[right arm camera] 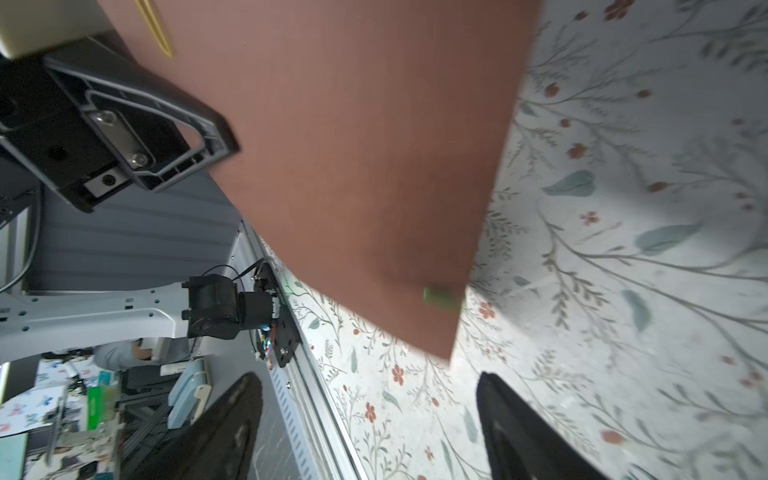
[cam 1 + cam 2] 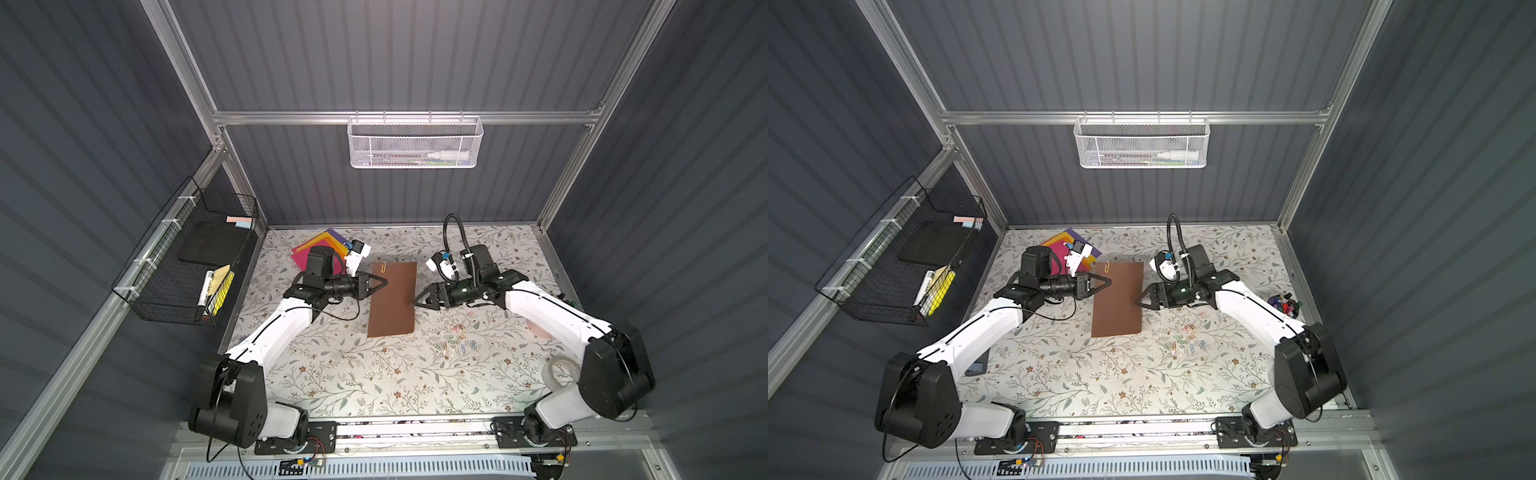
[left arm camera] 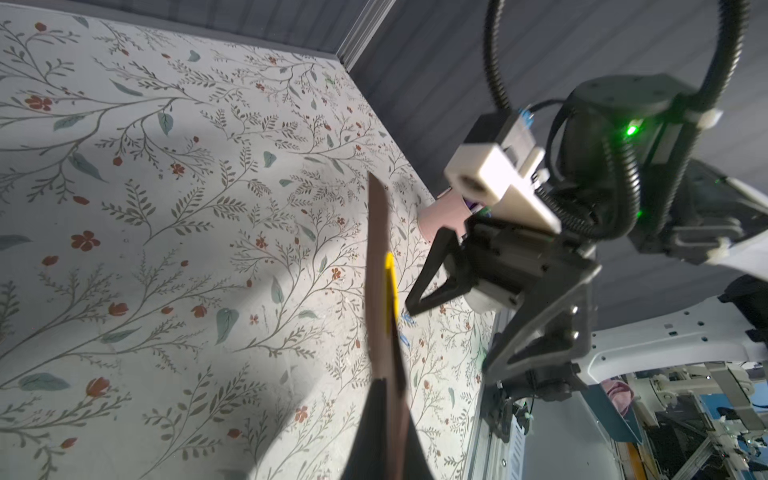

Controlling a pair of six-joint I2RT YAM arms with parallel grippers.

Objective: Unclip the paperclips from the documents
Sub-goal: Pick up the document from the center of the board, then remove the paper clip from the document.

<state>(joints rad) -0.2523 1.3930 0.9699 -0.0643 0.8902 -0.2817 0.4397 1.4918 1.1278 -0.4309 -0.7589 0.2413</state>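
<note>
In both top views the brown sheet is over mid-table. L gripper pinches its left edge, jaws pressed tog. R gripper is just beside the right edge. Yellow clip on the far-left corner. Loose clips lie near R arm, and other sheets are stacked behind L arm.

L wrist: sheet seen edge-on w/ yellow clip; R gripper jaws spread.

R wrist: R gripper jaws wide, nothing btwn. Green clip near a sheet corner.
</note>
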